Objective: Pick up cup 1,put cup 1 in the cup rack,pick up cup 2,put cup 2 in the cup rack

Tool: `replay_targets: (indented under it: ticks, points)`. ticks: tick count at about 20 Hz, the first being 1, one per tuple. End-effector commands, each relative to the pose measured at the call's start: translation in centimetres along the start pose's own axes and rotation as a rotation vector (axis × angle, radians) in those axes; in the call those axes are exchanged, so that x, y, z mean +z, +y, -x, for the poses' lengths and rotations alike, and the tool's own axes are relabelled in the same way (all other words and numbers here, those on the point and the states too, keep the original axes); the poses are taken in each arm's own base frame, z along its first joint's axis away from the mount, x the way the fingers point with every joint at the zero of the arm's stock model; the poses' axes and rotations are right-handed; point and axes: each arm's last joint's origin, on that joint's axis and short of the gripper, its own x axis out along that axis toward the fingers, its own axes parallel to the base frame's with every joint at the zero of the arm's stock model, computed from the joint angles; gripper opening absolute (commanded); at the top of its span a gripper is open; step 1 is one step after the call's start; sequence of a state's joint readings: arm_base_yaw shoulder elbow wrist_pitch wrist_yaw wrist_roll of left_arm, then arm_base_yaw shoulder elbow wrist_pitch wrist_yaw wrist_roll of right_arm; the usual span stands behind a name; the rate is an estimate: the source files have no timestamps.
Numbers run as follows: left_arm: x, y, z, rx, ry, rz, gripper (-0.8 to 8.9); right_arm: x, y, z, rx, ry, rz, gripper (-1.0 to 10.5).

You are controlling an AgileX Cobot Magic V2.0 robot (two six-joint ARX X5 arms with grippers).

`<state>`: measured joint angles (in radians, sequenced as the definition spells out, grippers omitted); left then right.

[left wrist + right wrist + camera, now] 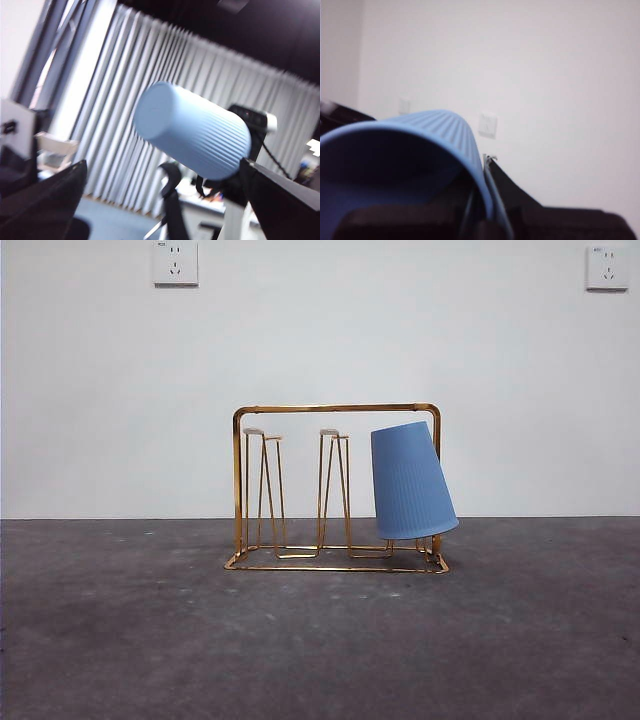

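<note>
Cup rack point(337, 487), gold wire, mid-table: one blue cup point(411, 482) inverted, tilted, on rightmost peg; placement one complete. Second blue cup point(405, 165) clamped in right gripper point(427, 220), aloft; placement pending. Left gripper point(165, 200): jaws apart, empty.

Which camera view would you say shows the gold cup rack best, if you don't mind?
The front view: the whole cup rack stands in frame, handle, pegs and base, with a blue cup upside down on its right-hand end. Neither wrist view shows the rack.
</note>
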<state>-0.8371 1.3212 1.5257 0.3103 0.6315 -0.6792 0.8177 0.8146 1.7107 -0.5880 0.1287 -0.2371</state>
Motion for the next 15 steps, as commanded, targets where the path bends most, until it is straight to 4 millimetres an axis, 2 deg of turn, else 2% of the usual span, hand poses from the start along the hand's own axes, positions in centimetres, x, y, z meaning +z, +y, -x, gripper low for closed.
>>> replay_targets:
  ticks: [1, 3, 7, 12, 15]
  points:
    - [-0.5, 1.0, -1.1, -0.066, -0.05, 0.124, 5.75, 0.4, 0.0, 0.0, 0.031, -0.05, 0.025, -0.2]
    - [-0.9, 1.5, -1.9, -0.12, -0.084, 0.156, 5.75, 0.6, 0.0, -0.1, 0.034, -0.074, 0.03, -0.2]
    - [-2.0, 2.0, -3.3, -0.212, -0.139, 0.191, 5.74, 0.4, 0.2, -1.5, 0.032, -0.079, 0.048, -0.2]
    - [-3.3, 2.5, -4.4, -0.216, -0.177, 0.211, 5.75, -0.3, 0.8, -3.9, 0.052, -0.049, 0.052, -0.2]
    - [-3.3, 2.4, -4.5, -0.219, -0.198, 0.206, 5.74, -0.9, 1.1, -5.1, 0.062, -0.014, 0.057, -0.2]
